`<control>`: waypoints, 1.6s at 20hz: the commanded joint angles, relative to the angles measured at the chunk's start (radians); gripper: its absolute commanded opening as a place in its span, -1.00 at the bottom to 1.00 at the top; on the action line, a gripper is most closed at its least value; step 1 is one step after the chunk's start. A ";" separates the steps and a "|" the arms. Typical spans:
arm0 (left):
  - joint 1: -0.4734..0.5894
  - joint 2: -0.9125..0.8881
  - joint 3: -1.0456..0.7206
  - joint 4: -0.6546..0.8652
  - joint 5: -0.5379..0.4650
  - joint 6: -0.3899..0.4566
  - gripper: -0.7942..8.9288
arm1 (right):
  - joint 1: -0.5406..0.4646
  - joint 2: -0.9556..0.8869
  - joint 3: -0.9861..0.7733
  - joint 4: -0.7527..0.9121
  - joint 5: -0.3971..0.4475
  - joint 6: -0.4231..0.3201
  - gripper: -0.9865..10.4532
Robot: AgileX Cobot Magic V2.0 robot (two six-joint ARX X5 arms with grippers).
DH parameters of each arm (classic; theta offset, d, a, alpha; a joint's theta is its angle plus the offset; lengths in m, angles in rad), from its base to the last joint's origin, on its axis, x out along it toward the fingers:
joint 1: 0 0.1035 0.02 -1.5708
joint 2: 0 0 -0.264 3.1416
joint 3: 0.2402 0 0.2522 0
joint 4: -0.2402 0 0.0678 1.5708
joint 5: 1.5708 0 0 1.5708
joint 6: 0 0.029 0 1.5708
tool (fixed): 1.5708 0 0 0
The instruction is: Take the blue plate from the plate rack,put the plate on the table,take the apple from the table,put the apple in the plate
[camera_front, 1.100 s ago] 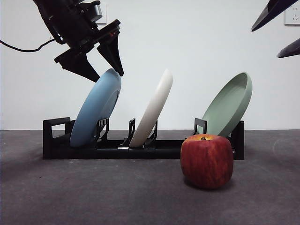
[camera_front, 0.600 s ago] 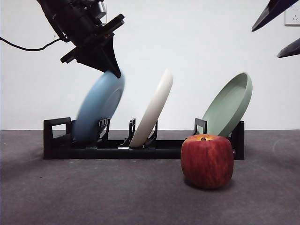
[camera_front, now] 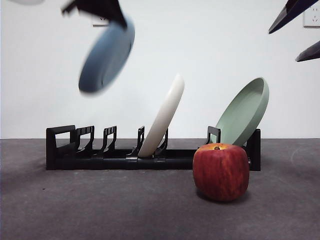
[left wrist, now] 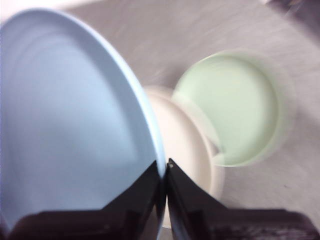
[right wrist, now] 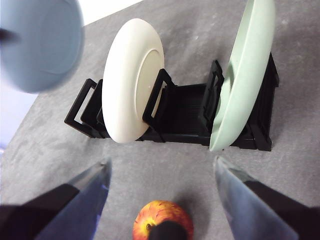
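My left gripper (camera_front: 119, 19) is shut on the rim of the blue plate (camera_front: 106, 56) and holds it high in the air above the left end of the plate rack (camera_front: 120, 159). The plate is blurred and tilted. In the left wrist view the jaws pinch the blue plate's (left wrist: 65, 120) rim at my left gripper (left wrist: 164, 167). The apple (camera_front: 221, 171) stands on the table (camera_front: 100, 210) in front of the rack's right end; it also shows in the right wrist view (right wrist: 162, 221). My right gripper (right wrist: 160, 172) is open, high above the apple.
A cream-white plate (camera_front: 163, 116) leans in the rack's middle slots and a sage-green plate (camera_front: 245, 111) leans at its right end. The rack's left slots (camera_front: 92, 140) hold nothing. The right arm's jaw tips (camera_front: 295, 30) show at the top right corner.
The left gripper closed on the blue plate's rim and lifted it up out of the rack's left slots. The apple, the other plates and the right arm stayed put.
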 commanded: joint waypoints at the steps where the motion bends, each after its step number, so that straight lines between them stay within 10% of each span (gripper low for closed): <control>1: -0.047 -0.088 0.048 -0.106 -0.004 0.099 -0.85 | 0.002 0.001 0.004 0.004 -0.001 -0.012 -0.22; 10: -0.315 -0.364 0.000 -0.521 -0.349 0.118 -0.85 | 0.002 0.001 0.004 -0.046 0.003 -0.050 -0.22; 18: -0.603 -0.470 -0.537 -0.279 -0.604 -0.114 -0.85 | 0.001 0.001 0.004 -0.047 0.006 -0.064 -0.22; 32: -0.702 0.001 -0.709 0.077 -0.643 -0.007 -0.85 | 0.001 0.001 0.004 -0.047 0.006 -0.063 -0.22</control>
